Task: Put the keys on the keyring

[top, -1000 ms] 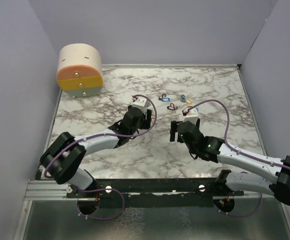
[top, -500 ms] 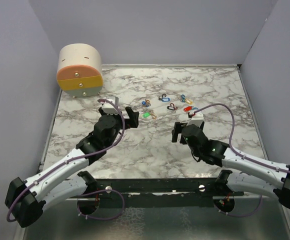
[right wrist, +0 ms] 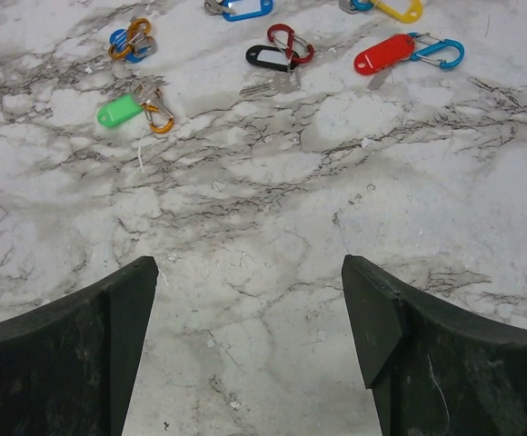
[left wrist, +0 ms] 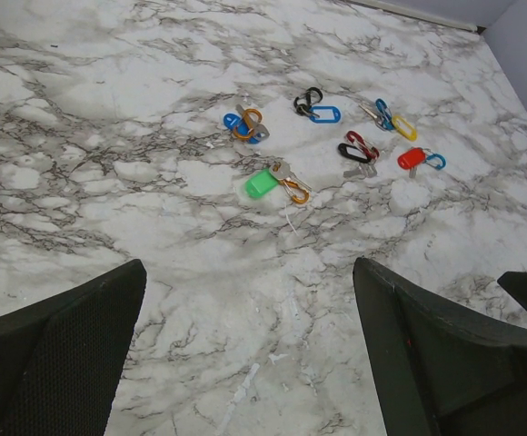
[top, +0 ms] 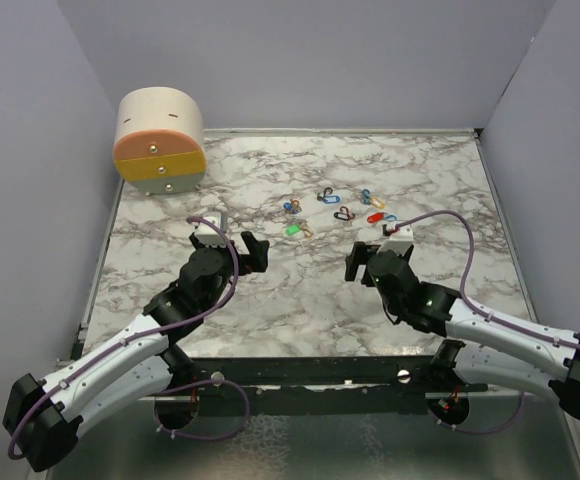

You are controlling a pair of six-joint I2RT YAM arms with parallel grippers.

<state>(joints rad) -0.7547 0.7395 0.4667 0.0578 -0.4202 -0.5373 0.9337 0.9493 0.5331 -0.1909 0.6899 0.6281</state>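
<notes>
Several keys (left wrist: 262, 183) ahead of left gripper (left wrist: 245, 272), right gripper (right wrist: 250, 263); apart.

Bright even overhead light, soft faint shadows, sharp focus, no glare

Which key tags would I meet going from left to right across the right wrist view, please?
Green tag → black tag → red tag. The other tags overlap these, so I leave them out.

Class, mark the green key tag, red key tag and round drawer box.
green key tag (left wrist: 262, 183): left wrist view, tag's middle.
red key tag (right wrist: 383, 54): right wrist view, tag's middle.
round drawer box (top: 160, 150): top view, its orange front.
</notes>
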